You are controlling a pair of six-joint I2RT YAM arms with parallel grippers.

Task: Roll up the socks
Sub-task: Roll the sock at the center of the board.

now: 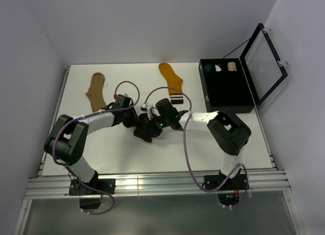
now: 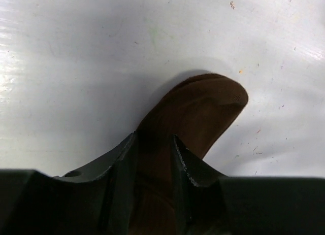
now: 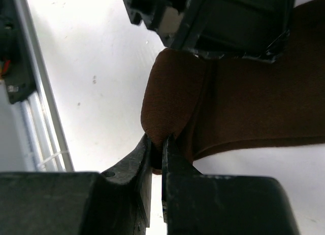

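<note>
At the middle of the white tabletop (image 1: 218, 143), your two arms meet over the dark brown fabric sock (image 1: 146, 131), which lies bunched between the two tools.

Your left gripper (image 2: 154, 143) is closed down to a narrow gap, and the brown sock's body fills the space between its fingers. The sock's rounded end pokes out past the fingertips and rests on the table surface.

Your right gripper (image 3: 157, 143) is all but closed, with its fingertips pinching a fold at the sock's edge. From that wrist camera, the rest of the sock stretches away to the right, and the other arm's black housing sits right over the fabric. The top view cannot tell you how the sock is folded under the tools, because the grippers cover most of it.

The plain tan sock (image 1: 96, 91) lies flat toward the far left of the table, its near end right beside your left arm. The mustard-orange sock with the striped cuff (image 1: 171, 80) lies flat at the far middle, cuff end nearest the grippers.

At the far right stands a black box-shaped case (image 1: 229, 99) with its clear-panelled lid (image 1: 265, 60) swung open. Along the case's far end sit a small teal bundle (image 1: 206, 68), a white bundle (image 1: 218, 67) and a cream bundle (image 1: 232, 66).
</note>
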